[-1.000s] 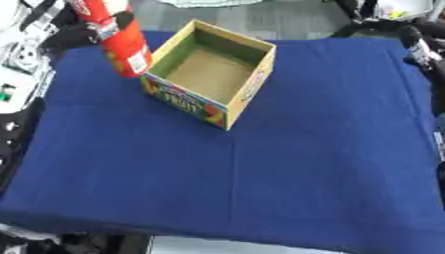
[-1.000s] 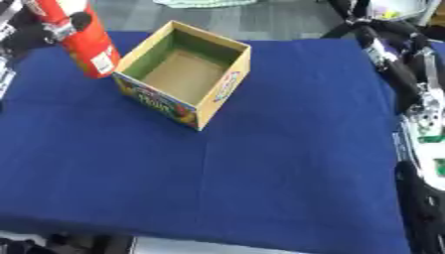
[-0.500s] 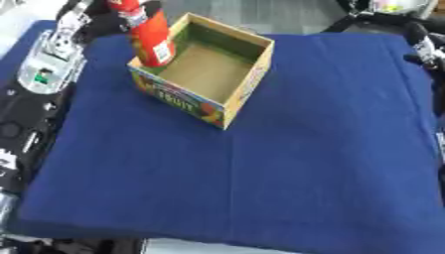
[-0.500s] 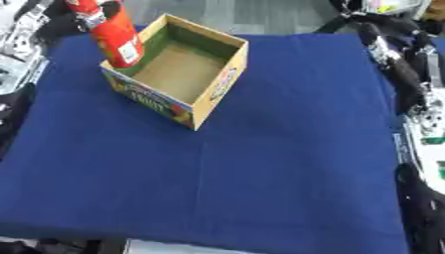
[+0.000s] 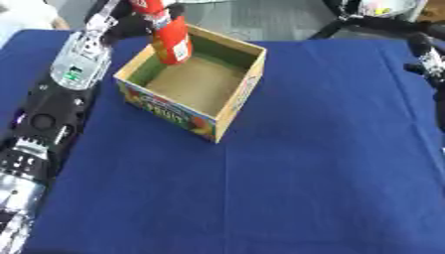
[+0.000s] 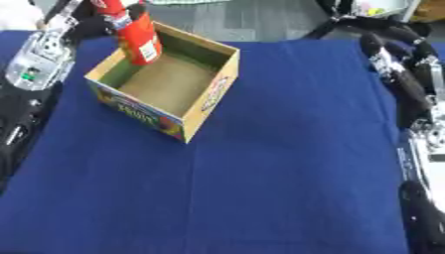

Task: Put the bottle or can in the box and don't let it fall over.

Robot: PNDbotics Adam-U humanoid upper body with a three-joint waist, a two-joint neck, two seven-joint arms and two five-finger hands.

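A second ago your left hand [image 5: 139,20] held the red bottle [image 5: 170,38] outside the box [image 5: 228,106], over the blue cloth at its left wall. Half a second ago it stood at the rim. Now the bottle's lower end hangs inside the box's far left corner, tilted slightly, your arm stretched further in.

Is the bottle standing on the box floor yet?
No, the red bottle hangs tilted over the box's far corner, held by the left hand.
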